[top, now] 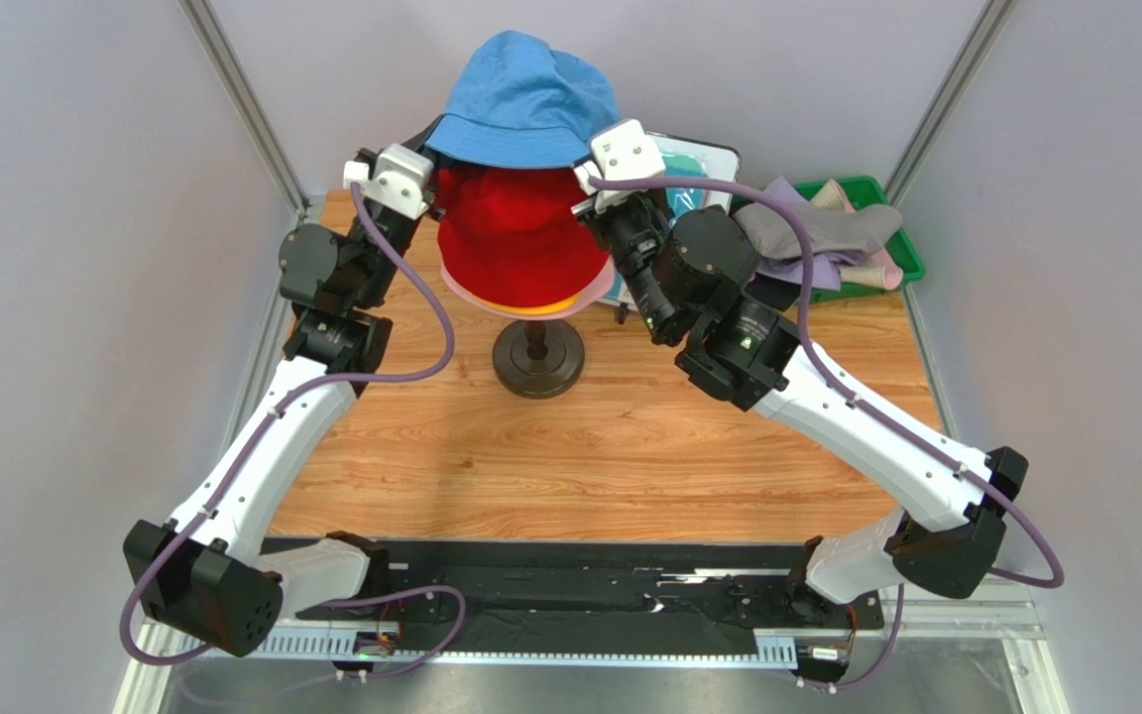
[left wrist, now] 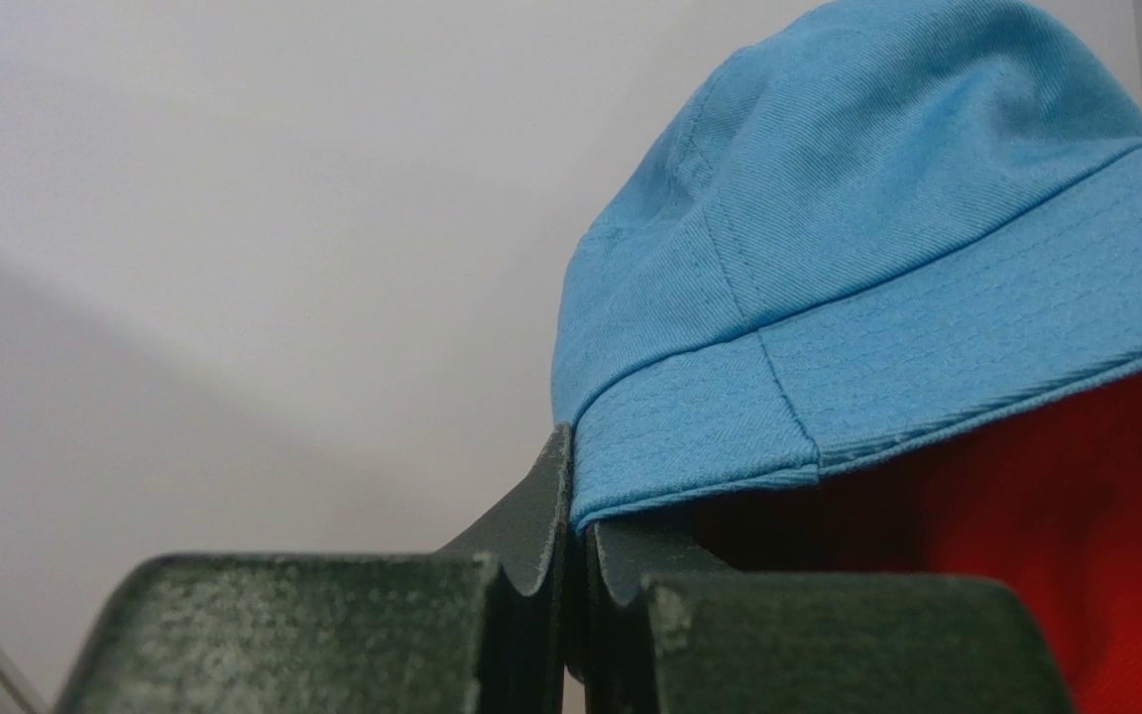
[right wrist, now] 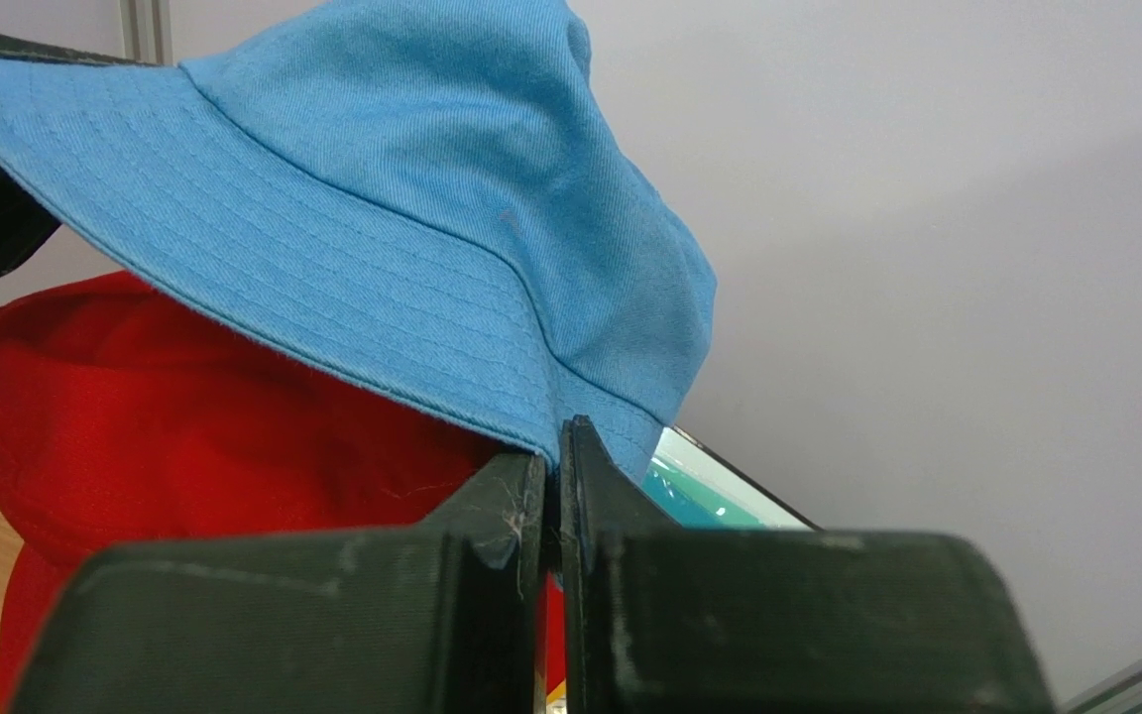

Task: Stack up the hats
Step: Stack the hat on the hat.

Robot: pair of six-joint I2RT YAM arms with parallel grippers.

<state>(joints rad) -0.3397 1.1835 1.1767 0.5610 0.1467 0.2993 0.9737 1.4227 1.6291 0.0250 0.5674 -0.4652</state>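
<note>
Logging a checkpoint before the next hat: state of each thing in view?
blue hat: brim pinched on both sides, over red hat, not pulled down.
red hat: seated on the stand.
left gripper: shut on blue hat.
right gripper: shut on blue hat.
lavender cloth: crumpled in green bin.

Blue hat — matt twill cloth; red hat soft cloth; table — wood.

Stand base sits at desk centre; stacked hats above it; uppermost hat on top, brim clamped by left gripper at left, right gripper at right; bin at rear right holds cloths.
</note>
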